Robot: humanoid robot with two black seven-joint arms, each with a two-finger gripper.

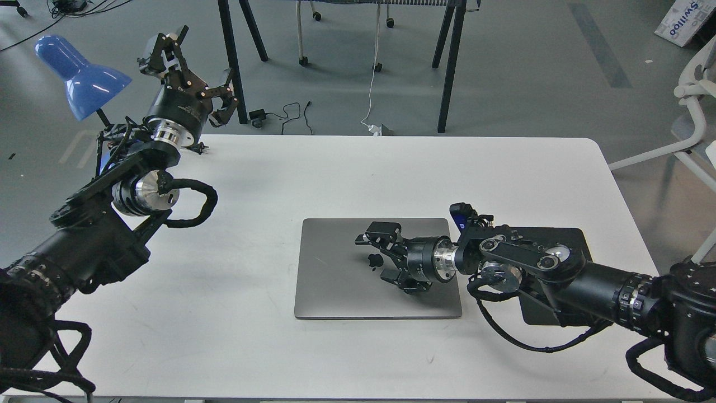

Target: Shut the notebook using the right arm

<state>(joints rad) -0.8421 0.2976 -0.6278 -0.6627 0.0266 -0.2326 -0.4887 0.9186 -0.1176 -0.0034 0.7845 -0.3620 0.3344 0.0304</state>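
The notebook (335,280) lies shut and flat on the white table (391,168), grey lid up with the dark apple logo showing. My right arm (559,268) reaches in from the right, low over the lid. Its gripper (386,257) rests on or just above the right half of the lid, fingers (383,229) spread open, holding nothing. My left gripper (184,73) is raised beyond the table's far left corner, open and empty.
A blue lamp (78,75) stands at the far left beside my left arm. A black mouse pad (565,235) lies under my right arm, mostly hidden. Table legs, chairs and cables stand on the floor behind the table. The table's front edge is close below.
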